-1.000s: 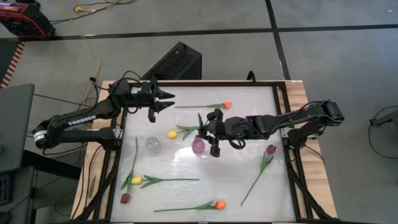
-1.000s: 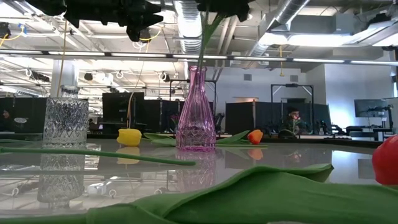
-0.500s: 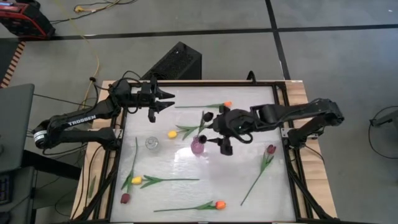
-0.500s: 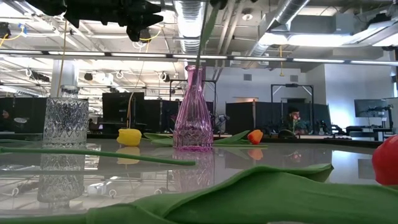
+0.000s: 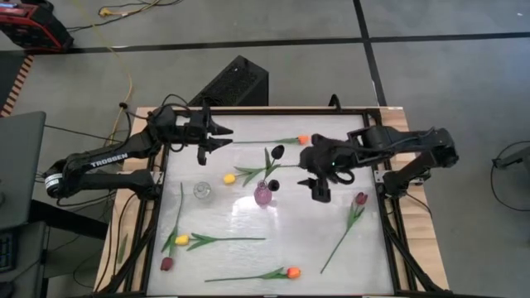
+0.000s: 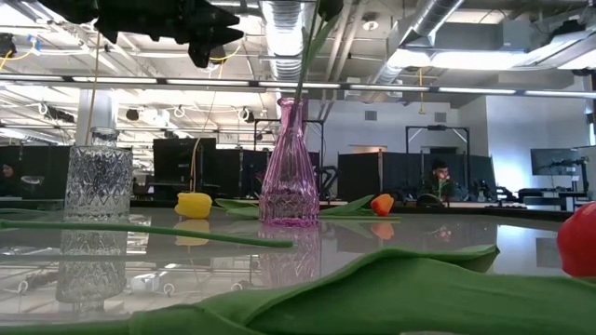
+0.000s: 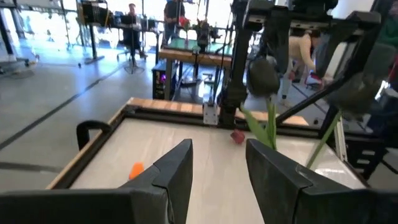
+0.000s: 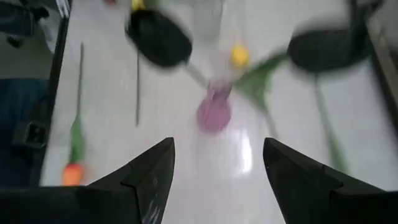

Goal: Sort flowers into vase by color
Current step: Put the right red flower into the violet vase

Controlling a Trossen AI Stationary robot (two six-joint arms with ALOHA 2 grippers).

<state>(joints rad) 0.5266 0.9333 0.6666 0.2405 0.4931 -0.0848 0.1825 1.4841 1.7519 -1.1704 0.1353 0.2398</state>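
A pink glass vase (image 5: 263, 195) (image 6: 291, 167) (image 8: 213, 113) stands mid-table. Two black tulips have their stems in the vase's neck and one leans toward the far right. My right gripper (image 5: 304, 165) (image 8: 214, 180) is open, raised, just right of the vase, touching nothing. My left gripper (image 5: 220, 136) (image 7: 217, 168) waits open above the far left corner. A clear glass vase (image 5: 201, 190) (image 6: 98, 181) stands left of the pink one. A yellow tulip (image 5: 229, 178) lies behind the vases, an orange one (image 5: 302, 139) near the far edge.
More tulips lie flat on the table: a maroon one (image 5: 360, 199) at the right, a yellow (image 5: 181, 240) and a maroon (image 5: 166, 263) at the near left, an orange one (image 5: 292, 271) near the front edge. A raised dark frame (image 5: 378, 165) rims the table.
My right gripper has drawn back from above the pink vase toward the table's right edge. The black tulips stay behind with their stems in the vase, their heads now clear of the gripper.
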